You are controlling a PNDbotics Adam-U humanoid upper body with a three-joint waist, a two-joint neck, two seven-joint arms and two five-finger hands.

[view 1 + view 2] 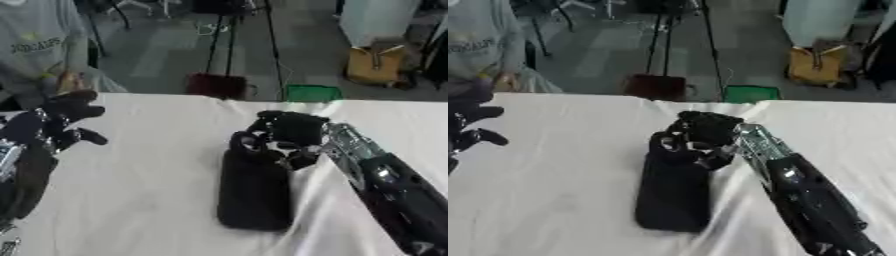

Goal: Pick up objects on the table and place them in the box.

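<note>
The right robot hand (284, 134) holds a black ring-shaped roll at the top of a dark oblong object (254, 192) on the table (149, 190): release underway. Next, I'd guess, move the open hand clear of the roll.

Only one piece of lettering is seen: dark printing across the chest of a grey shirt (39, 45) worn by a person sitting beyond the far left corner of the table (157, 170). The printing is blurred and cannot be read with confidence; only a short row of capital-like letters is made out in both eye views. No label, brand, number or sign is made out on any thing lying on the table, nor on the robot's arms.
</note>
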